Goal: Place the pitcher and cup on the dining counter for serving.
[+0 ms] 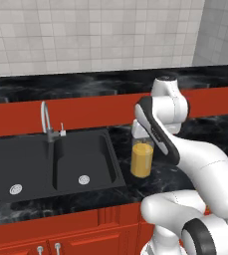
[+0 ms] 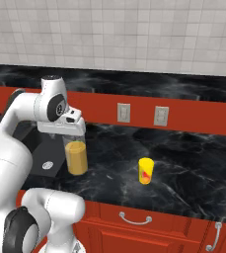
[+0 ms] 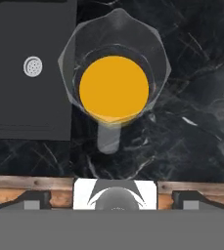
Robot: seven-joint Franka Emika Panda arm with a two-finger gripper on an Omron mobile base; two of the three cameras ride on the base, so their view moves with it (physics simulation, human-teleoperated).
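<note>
The pitcher (image 1: pixel 142 159) (image 2: pixel 77 157) stands on the lower black counter just right of the sink, a clear glass cylinder with orange liquid in its lower part. From above, the hand view looks straight down into the pitcher (image 3: pixel 114 88). My gripper (image 2: pixel 73 135) (image 3: pixel 112 199) hangs directly over its rim, open wide, with nothing between the fingertips (image 3: pixel 33 199). The small yellow cup (image 2: pixel 145 171) stands alone on the same counter, further right. Behind both runs the dining counter (image 1: pixel 60 89) (image 2: pixel 159 89), raised, with a black marbled top and a red front panel.
A black double sink (image 1: pixel 80 159) (image 3: pixel 30 63) with a chrome faucet (image 1: pixel 46 122) lies left of the pitcher. Two wall outlets (image 2: pixel 124 112) sit on the red panel. Red cabinet doors with handles (image 2: pixel 134 220) run below. A tiled wall rises behind.
</note>
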